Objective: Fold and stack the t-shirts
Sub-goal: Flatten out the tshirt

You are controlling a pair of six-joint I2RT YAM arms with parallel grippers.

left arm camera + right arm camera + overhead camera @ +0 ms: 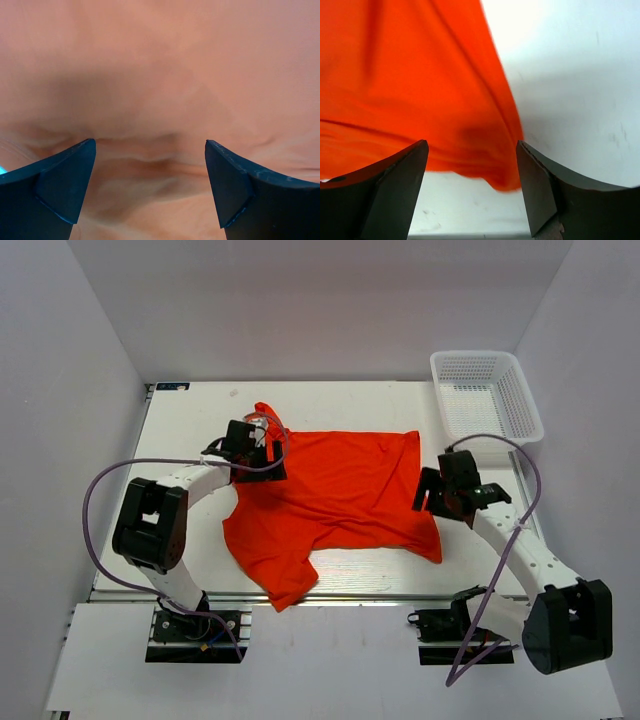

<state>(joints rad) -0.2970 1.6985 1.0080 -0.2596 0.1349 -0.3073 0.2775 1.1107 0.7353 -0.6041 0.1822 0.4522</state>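
Note:
The orange-red t-shirt lies spread over the white table, partly rumpled, with one sleeve hanging toward the near edge. My left gripper hovers over the shirt's upper left part. Its view is filled with wrinkled fabric, and the left gripper stands open with nothing between the fingers. My right gripper is at the shirt's right edge. In the right wrist view the right gripper is open, and a loose corner of the t-shirt lies on the table just ahead of its fingertips.
A white mesh basket stands at the back right corner of the table. Bare table lies to the right of the shirt. Grey walls close in the workspace on three sides.

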